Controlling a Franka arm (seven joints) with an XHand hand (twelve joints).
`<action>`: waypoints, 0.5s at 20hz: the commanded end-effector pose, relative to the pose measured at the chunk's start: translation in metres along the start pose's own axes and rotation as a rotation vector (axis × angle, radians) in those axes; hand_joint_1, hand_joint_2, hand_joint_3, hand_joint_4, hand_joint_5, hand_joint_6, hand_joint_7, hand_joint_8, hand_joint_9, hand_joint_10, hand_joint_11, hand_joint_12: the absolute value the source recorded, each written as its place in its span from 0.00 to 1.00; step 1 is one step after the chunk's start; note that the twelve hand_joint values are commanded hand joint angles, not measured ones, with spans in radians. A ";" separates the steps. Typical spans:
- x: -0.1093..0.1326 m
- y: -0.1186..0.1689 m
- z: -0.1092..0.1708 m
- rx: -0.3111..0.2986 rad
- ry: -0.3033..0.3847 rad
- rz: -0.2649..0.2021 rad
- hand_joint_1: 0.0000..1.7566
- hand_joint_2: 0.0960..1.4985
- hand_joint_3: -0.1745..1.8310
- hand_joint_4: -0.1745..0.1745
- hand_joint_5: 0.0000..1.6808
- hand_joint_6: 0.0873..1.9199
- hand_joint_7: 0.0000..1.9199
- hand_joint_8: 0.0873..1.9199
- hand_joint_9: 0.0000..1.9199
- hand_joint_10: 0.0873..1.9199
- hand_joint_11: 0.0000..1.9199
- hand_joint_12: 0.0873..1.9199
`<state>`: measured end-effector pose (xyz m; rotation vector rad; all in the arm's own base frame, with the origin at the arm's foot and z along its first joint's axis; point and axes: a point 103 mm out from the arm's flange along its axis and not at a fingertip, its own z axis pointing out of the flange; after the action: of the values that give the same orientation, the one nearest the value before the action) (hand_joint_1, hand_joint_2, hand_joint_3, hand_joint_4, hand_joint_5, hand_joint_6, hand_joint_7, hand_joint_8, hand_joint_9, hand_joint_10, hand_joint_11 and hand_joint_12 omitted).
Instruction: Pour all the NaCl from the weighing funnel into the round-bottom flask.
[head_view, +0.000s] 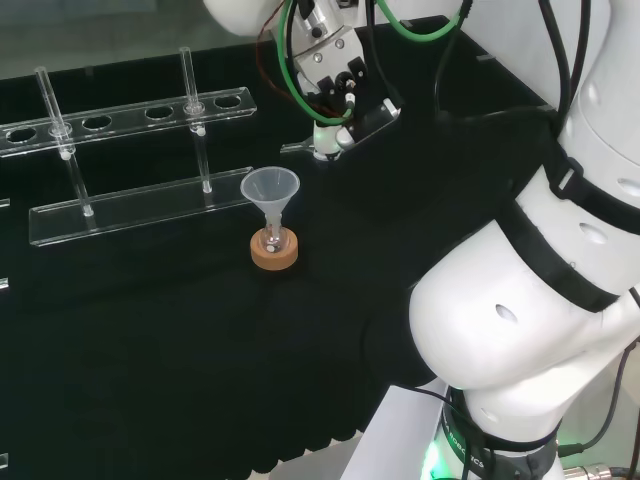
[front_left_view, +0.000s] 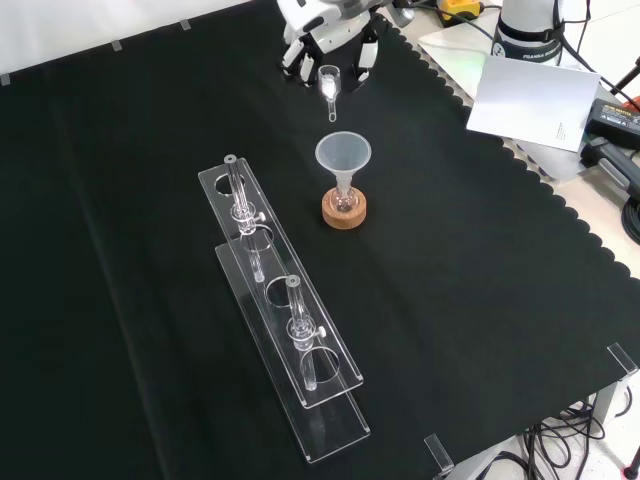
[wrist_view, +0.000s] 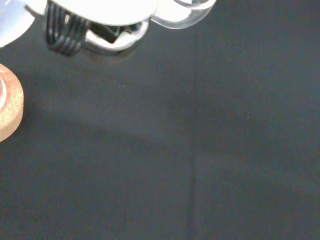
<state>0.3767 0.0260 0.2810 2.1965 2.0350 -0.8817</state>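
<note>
Fingers (front_left_view: 300, 58) of the hand (front_left_view: 330, 40) curl round the weighing funnel (front_left_view: 329, 88), held above the black cloth (front_left_view: 480, 300) near its far edge in the front view, spout aimed at the round-bottom flask (front_left_view: 344, 200) on its cork ring (front_left_view: 345, 211); a clear funnel (front_left_view: 343, 157) stands in its neck; white paper (front_left_view: 530, 100) lies beyond the cloth's scalloped edge.

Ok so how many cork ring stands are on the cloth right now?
1. The cork ring sits mid-cloth in the front view, beside the clear rack, under the flask with the funnel. None seems hidden.
</note>
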 end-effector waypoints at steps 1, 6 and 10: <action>0.006 -0.002 0.002 0.009 -0.011 -0.001 0.65 0.43 0.34 1.00 0.81 0.20 0.34 0.33 0.58 0.09 0.51 0.46; 0.011 -0.001 0.002 0.025 -0.050 -0.001 0.65 0.43 0.34 1.00 0.81 0.20 0.34 0.32 0.58 0.09 0.51 0.46; 0.012 0.002 0.005 0.035 -0.124 0.000 0.65 0.43 0.34 1.00 0.81 0.20 0.34 0.32 0.58 0.08 0.51 0.46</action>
<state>0.3752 0.0365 0.2744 2.1555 2.0084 -0.9738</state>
